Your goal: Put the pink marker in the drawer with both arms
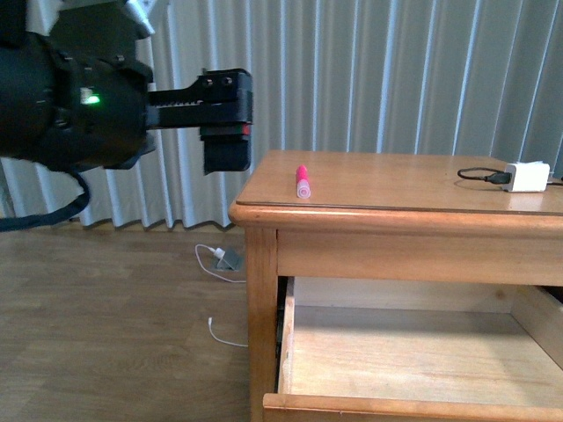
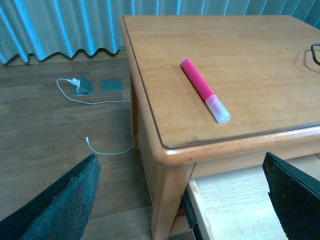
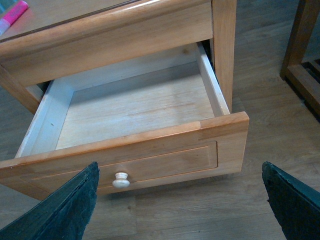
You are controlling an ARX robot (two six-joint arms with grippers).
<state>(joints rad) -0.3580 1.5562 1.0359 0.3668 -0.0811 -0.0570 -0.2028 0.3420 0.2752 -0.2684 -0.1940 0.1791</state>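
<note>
The pink marker lies flat on the dresser top near its left front corner, pale cap toward the front edge; it also shows in the left wrist view and the right wrist view. The drawer beneath is pulled out, its light wood interior empty, with a round pale knob on its front. My left gripper hangs open in the air left of the dresser, higher than its top, its fingers spread wide off the corner. My right gripper is open above the drawer front and holds nothing.
A white charger with a black cable sits at the right of the dresser top. On the wood floor to the left lie a white cable and a floor socket. Curtains hang behind. Another wooden furniture frame stands beside the dresser.
</note>
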